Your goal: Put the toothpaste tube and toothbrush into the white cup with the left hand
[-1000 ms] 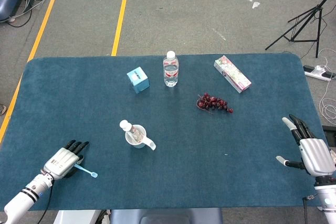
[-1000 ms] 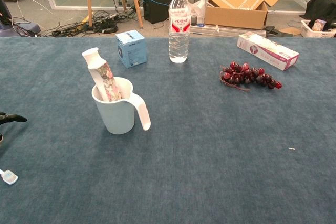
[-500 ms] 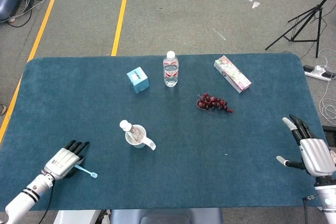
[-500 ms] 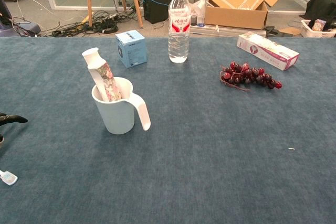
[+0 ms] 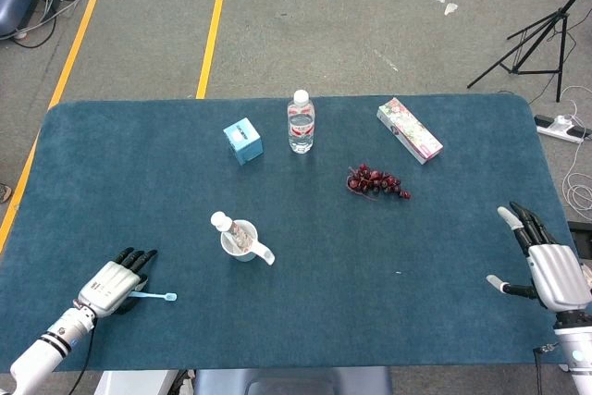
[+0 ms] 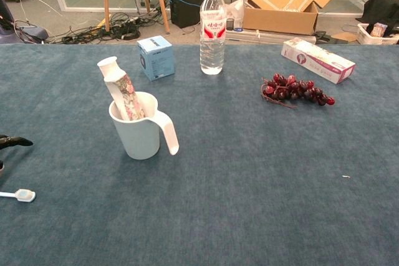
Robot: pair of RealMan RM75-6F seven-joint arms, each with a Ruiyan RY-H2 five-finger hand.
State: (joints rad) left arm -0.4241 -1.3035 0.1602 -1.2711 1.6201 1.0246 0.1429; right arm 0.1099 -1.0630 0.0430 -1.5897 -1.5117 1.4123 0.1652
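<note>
The left hand (image 5: 113, 282) lies low on the blue tabletop (image 5: 305, 321) at its near-left corner, back upward, dark fingers stretched forward. The toothbrush (image 5: 154, 296) sticks out from under the hand toward the right, lying flat on the cloth with its bristle head farthest from the hand. The handle end runs beneath the palm, so I cannot tell whether the hand actually pinches it or only rests over it. In the chest view only a dark fingertip (image 6: 14, 141) shows at the left edge, with the brush head just below it.

Ahead of the left hand and to its right stands the white cup (image 5: 242, 241), handle pointing away from the hand. The toothpaste tube (image 6: 121, 94) is already inside it, leaning with its white cap up and out over the rim.

Farther ahead, well apart from the hand, are a small blue box (image 5: 243, 141), a water bottle (image 5: 301, 122), a bunch of dark grapes (image 5: 376, 181) and a long patterned carton (image 5: 409, 129).

The right hand (image 5: 548, 263) hovers above the near-right edge, fingers spread and holding nothing.
</note>
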